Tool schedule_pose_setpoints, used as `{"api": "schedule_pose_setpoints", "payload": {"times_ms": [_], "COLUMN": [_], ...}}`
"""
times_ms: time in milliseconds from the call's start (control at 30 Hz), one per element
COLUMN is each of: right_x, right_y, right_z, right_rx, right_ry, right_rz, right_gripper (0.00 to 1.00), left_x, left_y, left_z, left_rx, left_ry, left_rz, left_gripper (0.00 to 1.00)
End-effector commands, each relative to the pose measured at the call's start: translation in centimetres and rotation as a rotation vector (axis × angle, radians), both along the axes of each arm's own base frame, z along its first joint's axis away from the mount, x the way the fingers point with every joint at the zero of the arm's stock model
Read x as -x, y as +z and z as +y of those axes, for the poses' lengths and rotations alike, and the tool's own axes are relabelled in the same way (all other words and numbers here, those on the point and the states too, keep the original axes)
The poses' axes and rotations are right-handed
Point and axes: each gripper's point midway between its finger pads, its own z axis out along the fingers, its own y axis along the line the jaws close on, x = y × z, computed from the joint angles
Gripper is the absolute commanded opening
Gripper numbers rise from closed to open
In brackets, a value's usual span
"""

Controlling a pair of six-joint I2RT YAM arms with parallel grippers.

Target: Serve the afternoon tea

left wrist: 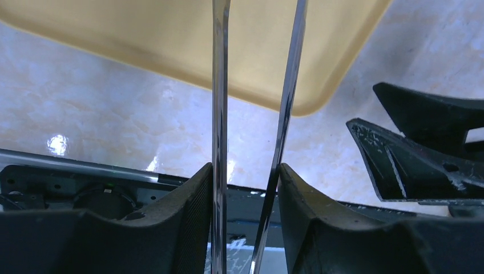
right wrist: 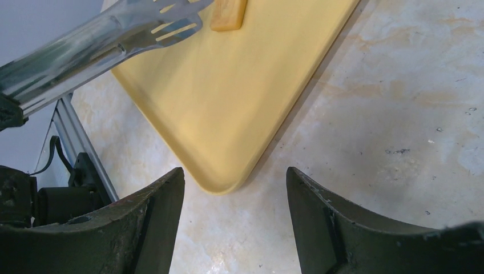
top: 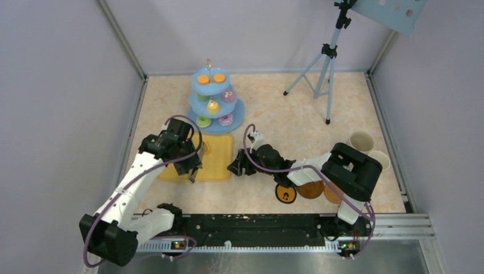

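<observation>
The light-blue three-tier stand (top: pixel 216 101) stands at the back with orange, purple, green and yellow pastries on its tiers. A yellow pastry (right wrist: pixel 228 14) lies on the flat yellow tray (top: pixel 216 165), next to the tips of the metal tongs (right wrist: pixel 103 40). My left gripper (top: pixel 192 170) is part open around the tongs (left wrist: pixel 220 85) above the tray's near left part; the fingers (left wrist: pixel 191 194) press on both blades. My right gripper (top: pixel 235 168) is open and empty just off the tray's right near corner (right wrist: pixel 228 177). Two pale mugs (top: pixel 361 141) stand at the right. Round brown coasters (top: pixel 311 189) lie near the right arm.
A tripod (top: pixel 325 68) stands at the back right. Grey walls enclose the table on three sides. A metal rail (top: pixel 274 225) with the arm bases runs along the near edge. One coaster (top: pixel 285 194) bears a black mark.
</observation>
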Motion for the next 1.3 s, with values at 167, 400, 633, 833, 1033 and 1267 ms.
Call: {"api": "schedule_pose_setpoints", "payload": {"times_ms": [167, 400, 633, 833, 1033, 1267], "right_x": [-0.7, -0.7, -1.4, -1.5, -1.5, -1.3], "right_y": [2.2, 2.6, 3.0, 3.5, 3.9, 4.2], "right_z": [0.0, -0.4, -1.6, -1.9, -1.9, -1.9], "right_rx": [-0.056, -0.06, -0.059, -0.074, -0.088, -0.101], "right_ry": [-0.013, -0.023, -0.071, -0.081, -0.08, -0.073], "right_rz": [-0.04, -0.048, -0.061, -0.063, -0.064, -0.065], "right_gripper": [0.65, 0.65, 0.65, 0.65, 0.65, 0.64], "left_x": [-0.5, -1.2, -1.4, -1.5, -0.9, 0.0], "left_y": [0.7, -0.1, -1.2, -1.7, -2.4, -3.2], "left_z": [-2.0, -2.5, -3.5, -3.6, -4.0, -4.0], "left_rx": [-0.208, -0.32, -0.382, -0.421, -0.453, -0.498], "left_ry": [-0.129, -0.192, -0.236, -0.229, -0.235, -0.239], "left_rz": [0.049, 0.074, 0.115, 0.142, 0.195, 0.258], "left_gripper": [0.51, 0.51, 0.51, 0.48, 0.46, 0.47]}}
